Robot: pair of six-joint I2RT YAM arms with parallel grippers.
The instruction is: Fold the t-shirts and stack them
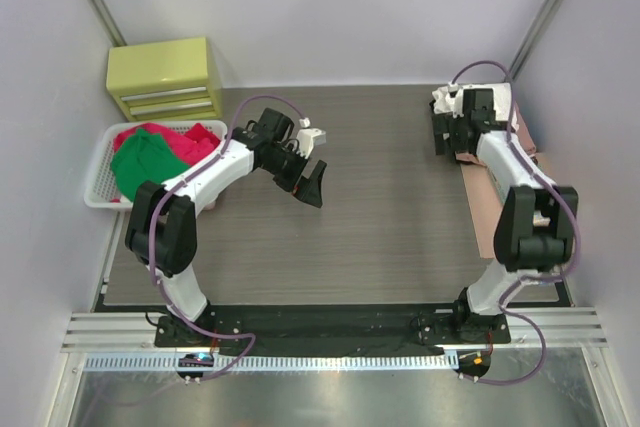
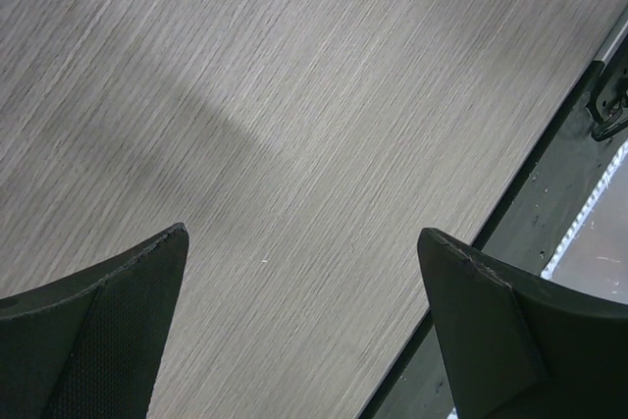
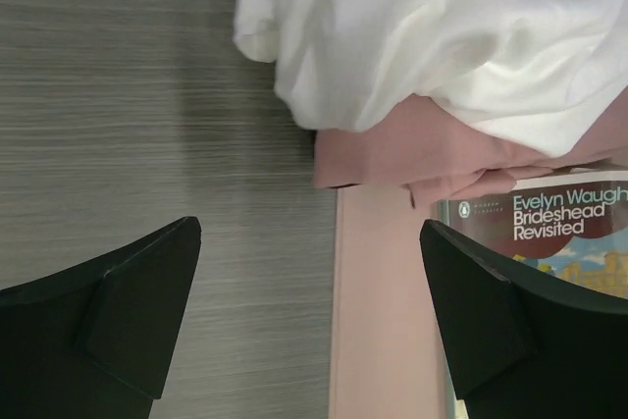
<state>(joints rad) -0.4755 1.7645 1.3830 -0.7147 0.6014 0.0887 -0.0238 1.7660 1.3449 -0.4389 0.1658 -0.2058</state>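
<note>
A white t-shirt (image 3: 442, 36) lies crumpled on top of a folded salmon-pink t-shirt (image 3: 422, 149) at the table's far right. My right gripper (image 3: 309, 233) (image 1: 447, 135) hovers just short of this pile, open, with nothing between its fingers. A red t-shirt (image 1: 195, 142) and a green t-shirt (image 1: 145, 162) sit heaped in the white basket (image 1: 100, 187) on the left. My left gripper (image 1: 310, 185) (image 2: 302, 233) hangs open over bare wood-grain table to the right of the basket, holding nothing.
A pink board (image 3: 378, 301) (image 1: 485, 212) lies along the right side under the pile, with a paperback book (image 3: 569, 228) on it. A yellow drawer unit (image 1: 165, 77) stands behind the basket. The table's dark near edge (image 2: 510, 233) shows by the left gripper.
</note>
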